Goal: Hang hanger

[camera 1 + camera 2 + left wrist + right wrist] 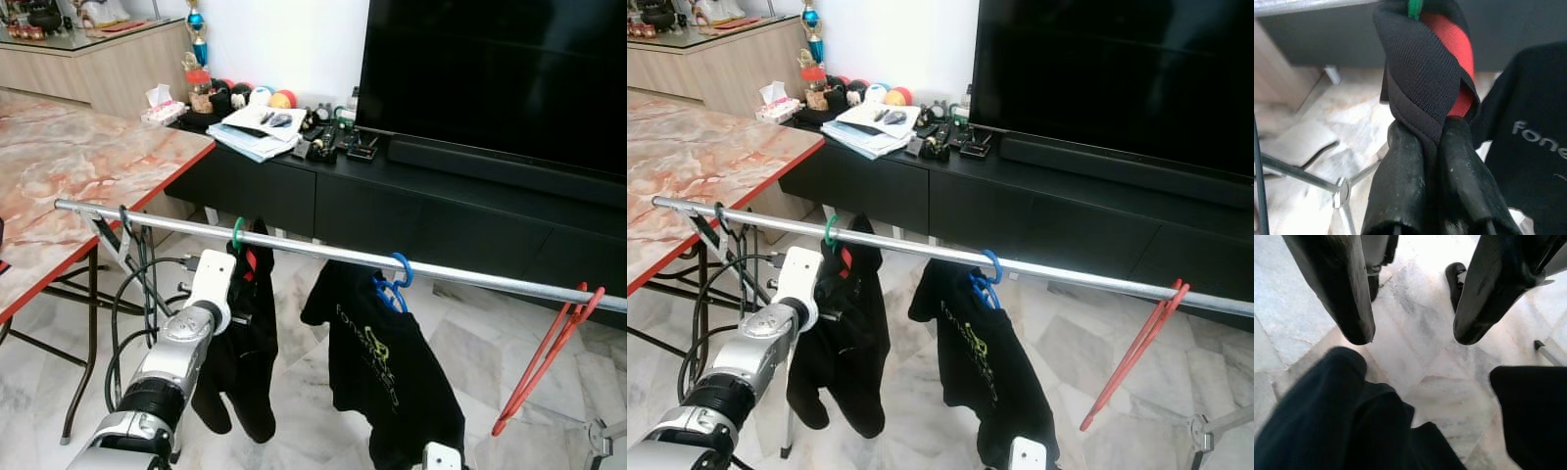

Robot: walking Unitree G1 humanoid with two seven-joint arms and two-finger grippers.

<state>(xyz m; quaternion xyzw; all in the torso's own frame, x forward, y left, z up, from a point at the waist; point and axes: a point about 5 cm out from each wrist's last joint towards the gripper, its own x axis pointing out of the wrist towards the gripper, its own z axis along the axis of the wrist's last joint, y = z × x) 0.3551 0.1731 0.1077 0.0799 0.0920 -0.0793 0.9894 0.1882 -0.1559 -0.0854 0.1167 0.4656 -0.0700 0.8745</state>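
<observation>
My left gripper [1432, 142] is pinched tight on the collar of the black garment with red lining [245, 343], whose green hanger [236, 233] is hooked over the silver rail [323, 253] beside the marble table [78, 166]. Further along the rail I see a black printed T-shirt [387, 367] on a blue hanger [395, 284] and a bare red hanger [549, 357]. My right gripper [1413, 328] hangs low with fingers apart over the marble floor [1415, 357], above what looks like dark cloth.
</observation>
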